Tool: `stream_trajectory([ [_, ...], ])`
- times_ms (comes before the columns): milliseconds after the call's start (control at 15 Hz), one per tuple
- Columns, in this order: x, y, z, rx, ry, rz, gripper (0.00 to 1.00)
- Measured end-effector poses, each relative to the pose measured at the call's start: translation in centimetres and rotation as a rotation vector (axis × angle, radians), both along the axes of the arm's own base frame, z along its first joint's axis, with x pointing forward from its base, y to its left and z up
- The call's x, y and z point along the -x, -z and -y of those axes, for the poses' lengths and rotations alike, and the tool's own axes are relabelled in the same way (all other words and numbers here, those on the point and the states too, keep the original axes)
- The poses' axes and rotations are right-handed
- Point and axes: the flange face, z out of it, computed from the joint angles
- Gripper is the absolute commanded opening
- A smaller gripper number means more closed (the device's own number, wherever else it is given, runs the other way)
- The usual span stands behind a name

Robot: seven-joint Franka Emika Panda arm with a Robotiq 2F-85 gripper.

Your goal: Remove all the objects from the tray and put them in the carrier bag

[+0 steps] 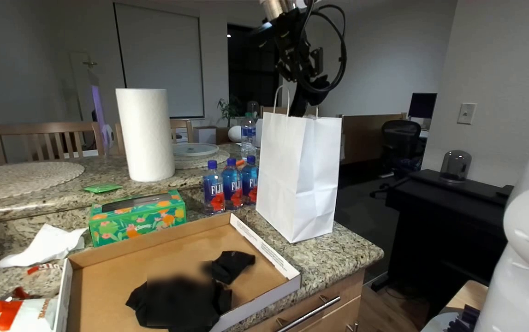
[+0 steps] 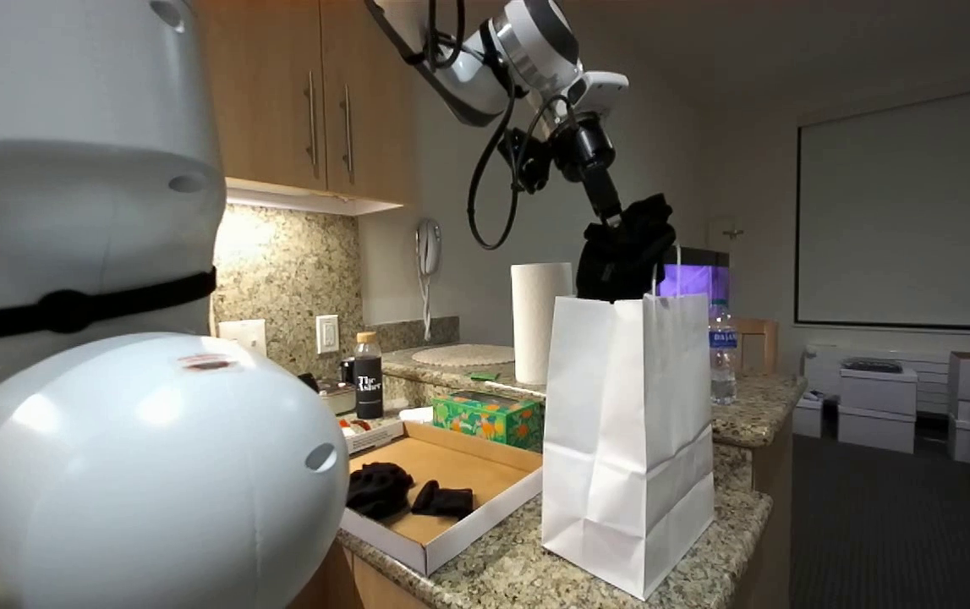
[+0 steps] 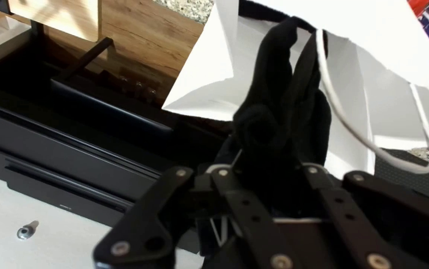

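**A black glove (image 2: 625,258) at the mouth of the white paper bag (image 2: 620,440)**

You have the gripper (image 2: 613,218) clamped on a bunched fold of the glove, the rest hanging loose, likely so its weight carries it in. Its lower part passes behind the bag's near rim in an exterior view; how deep, you can't tell. The white handle (image 3: 343,116) overlaps the glove in the wrist view (touching or not isn't clear), so a snag could drag the bag with you. Beside the bag stand the FIJI bottles (image 1: 232,183), and past it the granite counter (image 1: 352,251) soon ends, so your room is above. Near the bag, the cardboard tray (image 1: 107,272) bears more black cloth pieces (image 1: 233,266).
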Motion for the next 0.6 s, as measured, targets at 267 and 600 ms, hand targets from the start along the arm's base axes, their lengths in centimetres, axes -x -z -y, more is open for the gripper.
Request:
stream_trajectory([
  [267, -1.3, 0.5, -1.1, -0.003, -0.013, -0.026, 0.47],
  [600, -1.2, -0.5, -0.9, -0.003, 0.002, -0.031, 0.78],
])
